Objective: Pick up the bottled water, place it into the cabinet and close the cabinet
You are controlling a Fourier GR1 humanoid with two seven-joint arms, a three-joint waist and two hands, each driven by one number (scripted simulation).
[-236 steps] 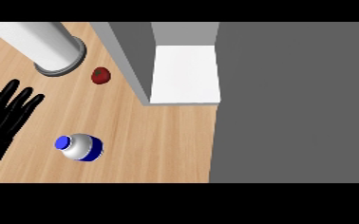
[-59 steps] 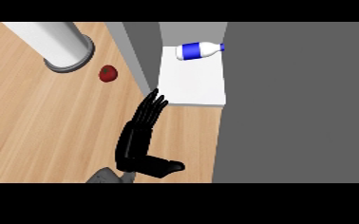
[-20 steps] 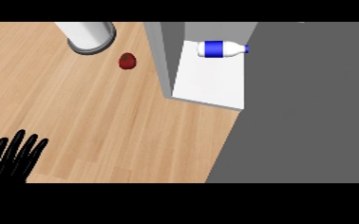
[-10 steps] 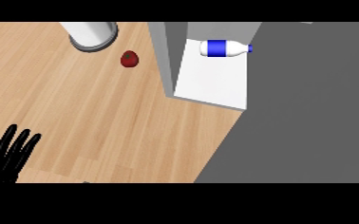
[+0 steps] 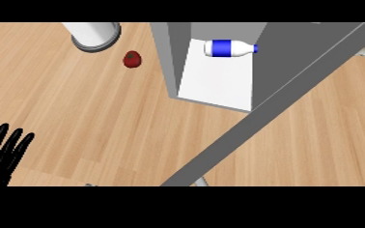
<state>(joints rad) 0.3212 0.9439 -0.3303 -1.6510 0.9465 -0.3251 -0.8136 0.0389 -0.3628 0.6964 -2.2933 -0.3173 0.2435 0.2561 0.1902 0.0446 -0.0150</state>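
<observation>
Far left edge, low down: 1 black robot hand [image 5: 12,150] pokes in, the left one, fingers straight and spread, pointing up, holding nothing. It's just parked over the light wooden counter top [image 5: 92,116] near the edge of the view, well apart from everything else.

Up top left there's a tall white cylinder with a grey base ring [image 5: 92,34], standing on the wood and cut off by the top of the view. Just to its right and a bit lower sits a small dark red rounded object [image 5: 132,59], apart from the cylinder and not touching the cabinet either. Can't tell what it actually is.

Moving right, you get the grey cabinet [image 5: 170,58], its left wall standing up from the counter, with a white shelf floor [image 5: 214,84] inside. The clear water bottle with the blue label [image 5: 228,48] is in there, lying on its side at the back of the shelf, blue cap pointing right, close to the right-hand wall. So the bottle is in the cabinet.

Then the grey cabinet door [image 5: 285,92] cuts across as a long diagonal band from the upper right corner down to the bottom middle, crossing in front of the cabinet's right side. It's swung partway, the shelf and bottle are in plain sight to its left.

More wooden counter shows right of the door. The right hand isn't anywhere in view.
</observation>
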